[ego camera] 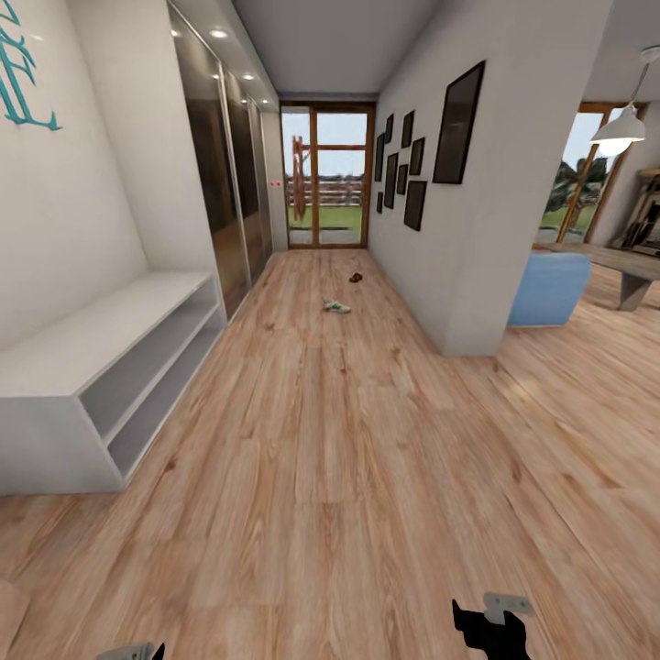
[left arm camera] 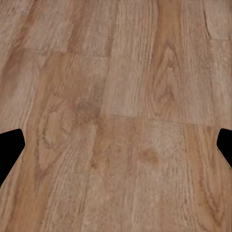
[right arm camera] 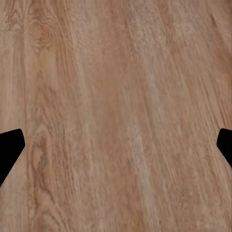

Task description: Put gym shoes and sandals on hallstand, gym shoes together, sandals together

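Far down the corridor floor (ego camera: 367, 458) lies a small off-white and green gym shoe shape (ego camera: 335, 305); it is too small to tell whether it is one shoe or both. Beyond it, a dark-brown sandal speck (ego camera: 356, 277) lies nearer the glass door. The pale-grey hallstand (ego camera: 82, 353) stands along the left wall with both shelf compartments bare. My right gripper (ego camera: 490, 628) and left gripper (ego camera: 137, 653) hang low at the near edge, far from the shoes. In the wrist views both the left gripper (left arm camera: 116, 147) and the right gripper (right arm camera: 116, 147) are open over bare planks.
Mirrored wardrobe doors (ego camera: 225, 174) run along the left wall past the hallstand. A white wall corner (ego camera: 477, 339) with dark picture frames juts in on the right. Behind it stand a blue seat (ego camera: 550, 289) and a table (ego camera: 623, 261). A glass door (ego camera: 328, 174) closes the corridor's far end.
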